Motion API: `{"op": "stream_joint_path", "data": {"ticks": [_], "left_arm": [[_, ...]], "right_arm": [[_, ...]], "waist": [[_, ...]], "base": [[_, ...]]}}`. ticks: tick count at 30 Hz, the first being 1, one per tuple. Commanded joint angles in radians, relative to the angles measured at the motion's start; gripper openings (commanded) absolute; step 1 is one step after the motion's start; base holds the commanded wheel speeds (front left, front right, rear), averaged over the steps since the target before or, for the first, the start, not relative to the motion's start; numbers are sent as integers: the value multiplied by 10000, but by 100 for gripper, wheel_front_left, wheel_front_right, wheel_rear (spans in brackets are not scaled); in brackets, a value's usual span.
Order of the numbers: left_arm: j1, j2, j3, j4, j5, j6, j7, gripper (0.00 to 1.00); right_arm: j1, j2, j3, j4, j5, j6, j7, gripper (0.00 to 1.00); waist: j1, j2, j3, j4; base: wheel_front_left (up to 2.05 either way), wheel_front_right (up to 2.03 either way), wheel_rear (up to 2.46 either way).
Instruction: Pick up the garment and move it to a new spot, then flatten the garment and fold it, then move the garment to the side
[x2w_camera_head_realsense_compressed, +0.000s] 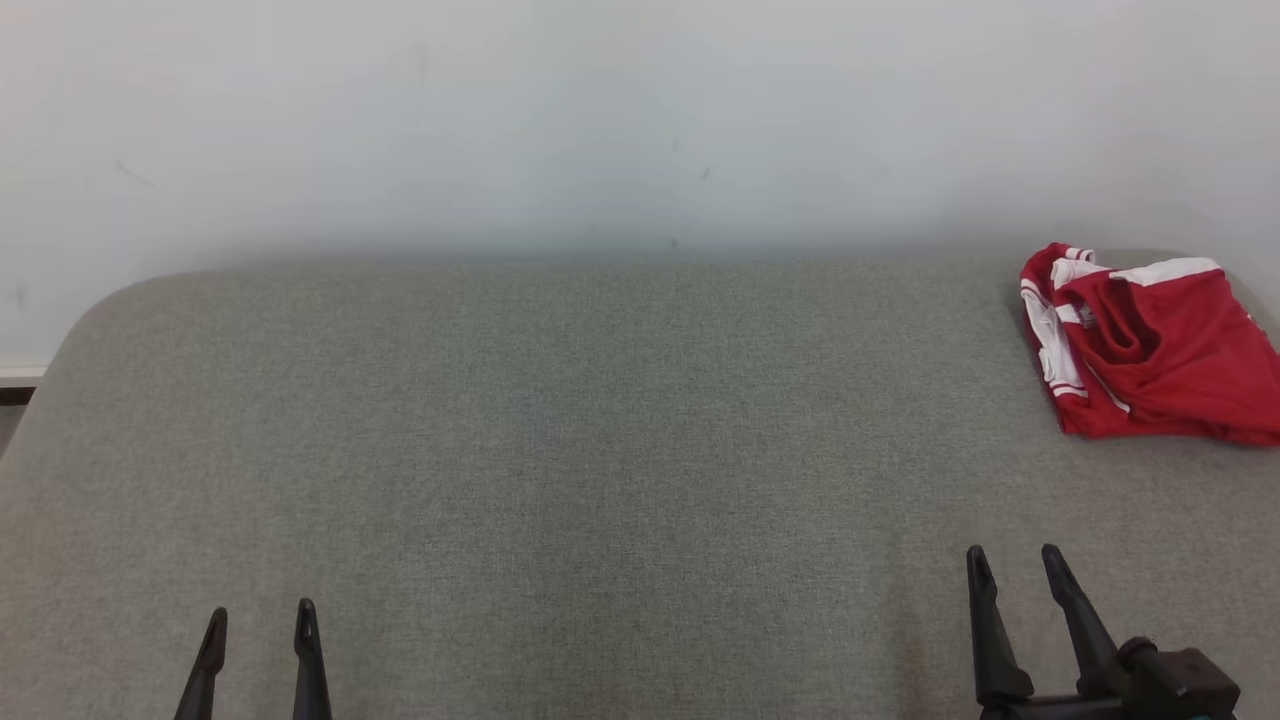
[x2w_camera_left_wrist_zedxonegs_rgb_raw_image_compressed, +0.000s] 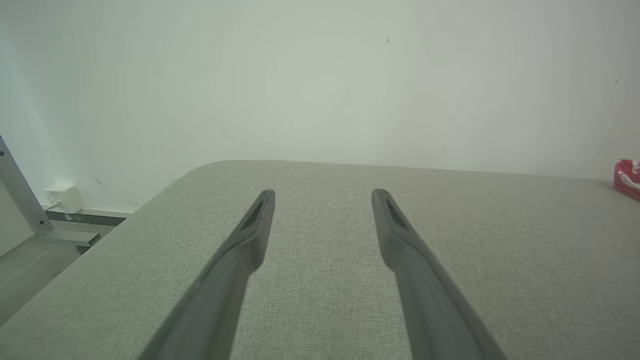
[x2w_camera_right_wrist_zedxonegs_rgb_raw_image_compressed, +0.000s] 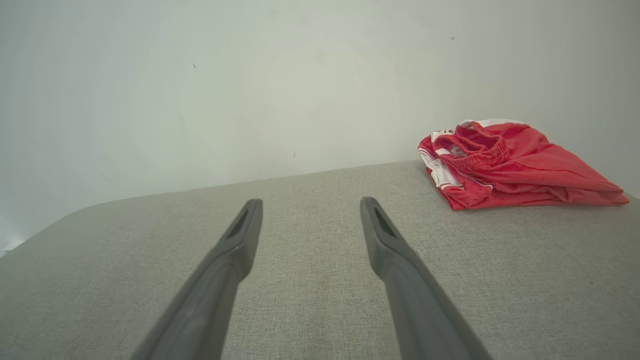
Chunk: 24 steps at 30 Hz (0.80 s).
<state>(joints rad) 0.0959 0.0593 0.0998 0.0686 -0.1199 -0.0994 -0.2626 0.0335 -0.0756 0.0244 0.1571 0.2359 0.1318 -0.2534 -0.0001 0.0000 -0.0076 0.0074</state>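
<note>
The red shorts, white-trimmed, lie in a compact, rumpled bundle ahead and to the right of the right gripper, well apart from it and farther still from the left gripper. Both grippers stand parted and empty over the grey padded table. Judgement: the bundle looks loosely folded and sits at the side — the task is either finished or not yet begun; the frames cannot settle which.

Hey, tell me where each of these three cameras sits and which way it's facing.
Head view: on the head, facing forward and down over the grey surface; left tool and right tool at the bottom.
Left wrist view: on the left arm, looking along that open tool across the surface.
Right wrist view: on the right arm, along that open tool toward the red garment.
Shared: all three show the garment.
</note>
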Motion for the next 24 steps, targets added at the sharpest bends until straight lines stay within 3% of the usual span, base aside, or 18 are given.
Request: {"op": "stream_joint_path", "data": {"ticks": [1, 10, 11, 16, 24], "left_arm": [[124, -30, 20, 58, 43, 4, -27, 100], [258, -40, -35, 399, 37, -29, -27, 100], [115, -31, -38, 397, 21, -37, 0, 0], [110, -94, -15, 873, -111, -64, 94, 0], [-153, -92, 55, 1008, -1543, -89, 505, 0]], "right_arm": [[216, 66, 9, -63, -67, -30, 53, 100], [482, 170, -10, -154, -132, -30, 168, 100], [372, 140, 4, -130, -77, 0, 161, 0], [531, 146, 32, 248, 77, 0, 191, 0], [342, 109, -48, 294, 1470, -1, 483, 0]], "waist": [[1, 0, -63, -30], [1, 0, -191, -78], [1, 0, -192, -77], [1, 0, -194, -79], [1, 0, -177, -78]], "base": [[0, 0, 0], [0, 0, 0], [0, 0, 0], [0, 0, 0], [0, 0, 0]]}}
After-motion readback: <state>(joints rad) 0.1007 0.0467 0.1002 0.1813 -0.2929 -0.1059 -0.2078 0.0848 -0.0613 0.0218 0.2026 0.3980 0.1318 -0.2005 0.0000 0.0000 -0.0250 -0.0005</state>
